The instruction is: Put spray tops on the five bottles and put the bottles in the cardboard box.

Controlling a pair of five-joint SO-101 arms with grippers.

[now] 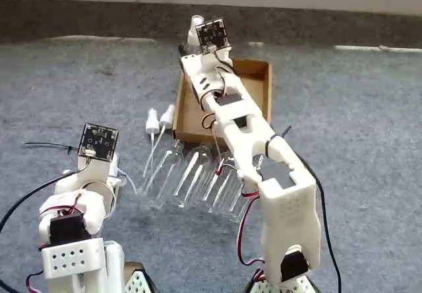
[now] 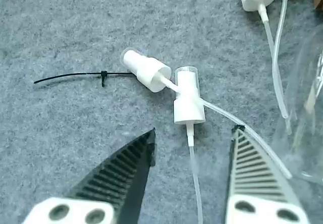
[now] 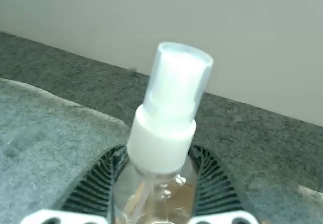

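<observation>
Right gripper (image 3: 160,158) clamped on clear plastic bottle with white spray top (image 1: 196,24), upper centre; left gripper (image 2: 194,133) wide open, empty.

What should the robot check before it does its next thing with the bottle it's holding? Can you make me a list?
1. The right hand grips the bottle: ok.
2. That bottle wears its spray top: ok.
3. The bottle hangs above the cardboard box: cannot tell.
4. The left hand is open near a loose spray top: ok.
5. The lying bottles have tops: not ok.
</observation>
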